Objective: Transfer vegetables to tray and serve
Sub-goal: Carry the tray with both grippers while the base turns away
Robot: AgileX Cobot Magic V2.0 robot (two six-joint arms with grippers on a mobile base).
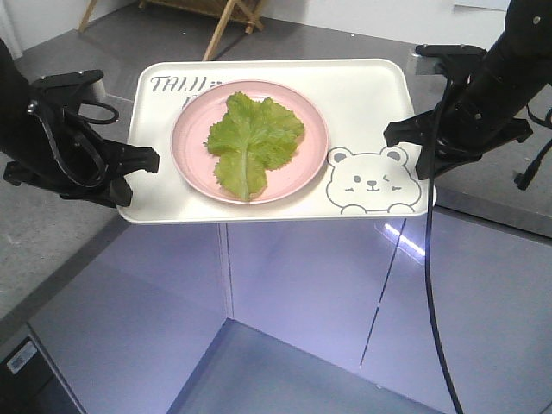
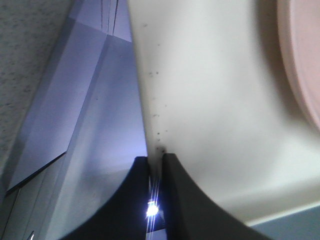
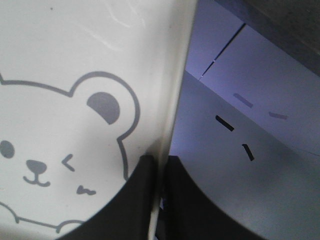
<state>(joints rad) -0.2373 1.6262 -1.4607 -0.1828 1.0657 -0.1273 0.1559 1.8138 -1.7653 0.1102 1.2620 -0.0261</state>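
Exterior front-facing view: two black arms reach inward from opposite sides at about the same height. The left gripper (image 1: 145, 162) is clamped on the left edge of the tray (image 1: 362, 95), toward the front corner. The right gripper (image 1: 398, 135) is clamped on the right edge, just beside the bear drawing (image 1: 371, 181). In each wrist view the thin cream rim is pinched between two dark fingers (image 2: 175, 200).

There is one tray, one pink plate (image 1: 185, 147) and one lettuce leaf (image 1: 252, 138). The plate sits left of the tray's centre and covers part of the grey lettering (image 1: 177, 84) at the back-left corner. The leaf lies flat in the middle of the plate, its pale rib pointing toward the front edge. It is between the two grippers, touches neither, and is somewhat nearer the left one.
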